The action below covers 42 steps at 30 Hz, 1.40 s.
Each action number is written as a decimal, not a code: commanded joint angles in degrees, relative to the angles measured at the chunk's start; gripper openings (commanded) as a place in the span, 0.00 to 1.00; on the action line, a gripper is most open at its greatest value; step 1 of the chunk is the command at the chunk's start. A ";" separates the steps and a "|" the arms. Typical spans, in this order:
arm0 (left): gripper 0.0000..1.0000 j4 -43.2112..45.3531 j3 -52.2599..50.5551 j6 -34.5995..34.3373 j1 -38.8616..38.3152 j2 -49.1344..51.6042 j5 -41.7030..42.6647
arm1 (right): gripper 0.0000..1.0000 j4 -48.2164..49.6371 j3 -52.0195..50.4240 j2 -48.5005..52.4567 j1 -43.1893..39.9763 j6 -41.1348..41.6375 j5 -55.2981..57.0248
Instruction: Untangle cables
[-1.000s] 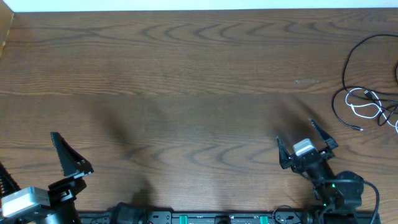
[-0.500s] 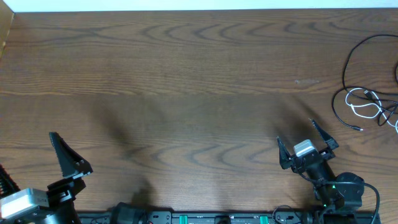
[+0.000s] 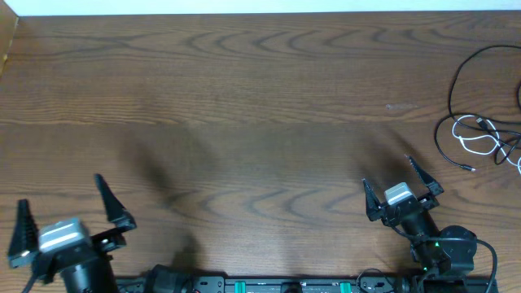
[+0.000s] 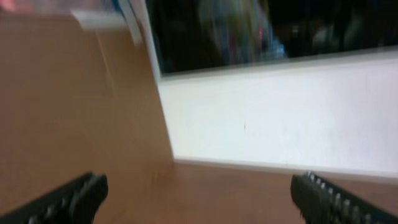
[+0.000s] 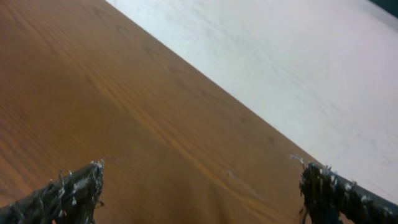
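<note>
The cables lie tangled at the table's far right edge in the overhead view: a long black cable [image 3: 456,81] loops around a shorter white cable [image 3: 476,140], partly cut off by the frame. My right gripper [image 3: 400,181] is open and empty at the front right, left of and nearer than the cables. My left gripper [image 3: 61,213] is open and empty at the front left, far from the cables. Neither wrist view shows the cables; the left wrist view [image 4: 199,199] is blurred, the right wrist view [image 5: 199,193] shows bare wood.
The brown wooden table [image 3: 244,122] fills the overhead view, with a white strip along its far edge. A black rail with green lights [image 3: 285,285] runs along the front edge between the arm bases. A white wall [image 4: 280,112] shows beyond the table.
My left arm has swung right and turned, so both its fingers now show over the table's front left. The right arm and the cables have not moved.
</note>
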 commanded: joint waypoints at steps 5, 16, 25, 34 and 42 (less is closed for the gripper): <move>1.00 -15.04 0.46 -2.12 0.20 -0.35 5.62 | 0.99 -0.04 -0.31 -0.35 -0.15 0.74 0.39; 1.00 0.87 -10.45 -5.97 0.37 -0.31 32.72 | 0.99 -0.04 -0.31 -0.35 -0.15 0.74 0.39; 1.00 41.03 -33.99 -14.49 3.34 -0.31 43.17 | 0.99 -0.04 -0.31 -0.35 -0.15 0.74 0.39; 1.00 58.16 -46.58 -17.05 8.39 -0.37 43.30 | 0.99 -0.04 -0.31 -0.35 -0.15 0.74 0.39; 1.00 48.33 -48.65 -17.03 13.73 -0.44 43.28 | 0.99 -0.04 -0.31 -0.35 -0.15 0.72 0.42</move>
